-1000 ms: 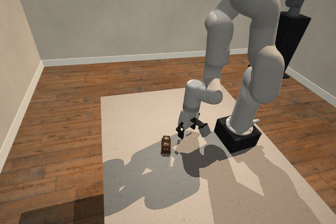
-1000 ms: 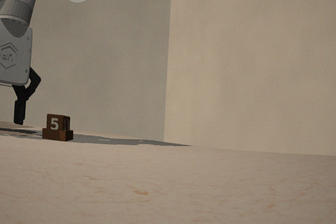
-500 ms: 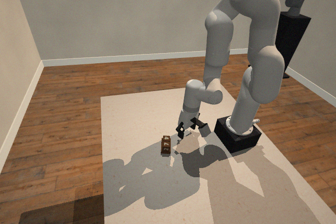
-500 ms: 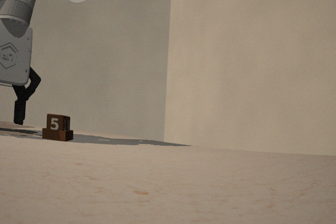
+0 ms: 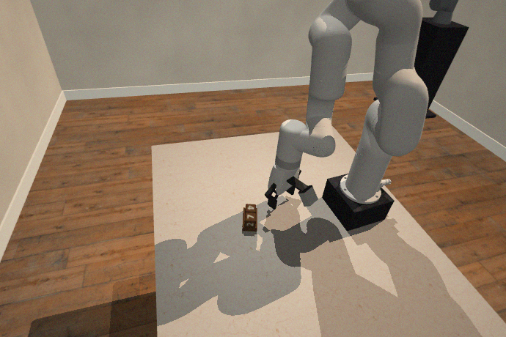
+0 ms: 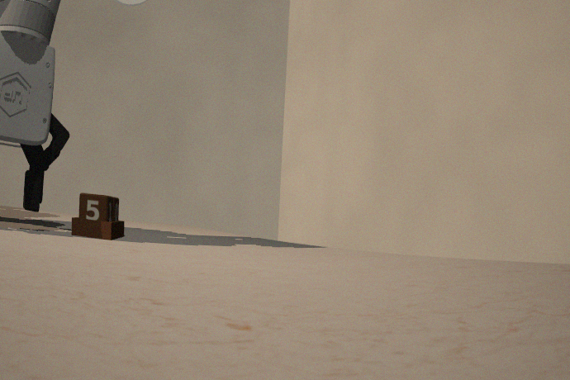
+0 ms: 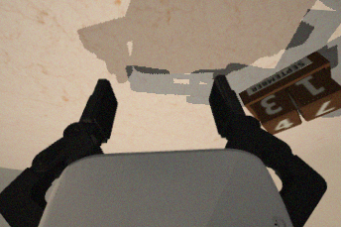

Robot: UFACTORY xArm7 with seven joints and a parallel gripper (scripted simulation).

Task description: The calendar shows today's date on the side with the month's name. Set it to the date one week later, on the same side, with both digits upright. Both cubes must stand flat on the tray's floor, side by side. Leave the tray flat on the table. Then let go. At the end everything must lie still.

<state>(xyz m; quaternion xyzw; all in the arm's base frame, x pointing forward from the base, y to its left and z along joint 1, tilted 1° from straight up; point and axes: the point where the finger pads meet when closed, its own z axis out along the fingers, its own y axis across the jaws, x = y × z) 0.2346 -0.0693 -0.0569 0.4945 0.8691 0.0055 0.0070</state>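
Note:
The wooden tray (image 5: 248, 230) (image 6: 87, 227) (image 7: 324, 61) stands flat on the table, with SEPTEMBER on one long side. Two brown cubes stand in it side by side, a narrow gap showing in the wrist view. On the month side they read 13, which appears upside down in the wrist view. The cube with 1 (image 7: 312, 86) has 7 on top; the cube with 3 (image 7: 271, 105) has 4 on top. End faces show 2 in the top view and 5 in the exterior view. My gripper (image 5: 281, 199) (image 7: 163, 89) is open and empty, above the table beside the tray.
The pale table top (image 5: 196, 186) (image 6: 294, 311) bears the tray and the arm's black base (image 5: 355, 206), which stands to the right in the top view. The arm's shadows fall across the tray and table. A second dark arm on a black pedestal (image 5: 439, 55) stands behind.

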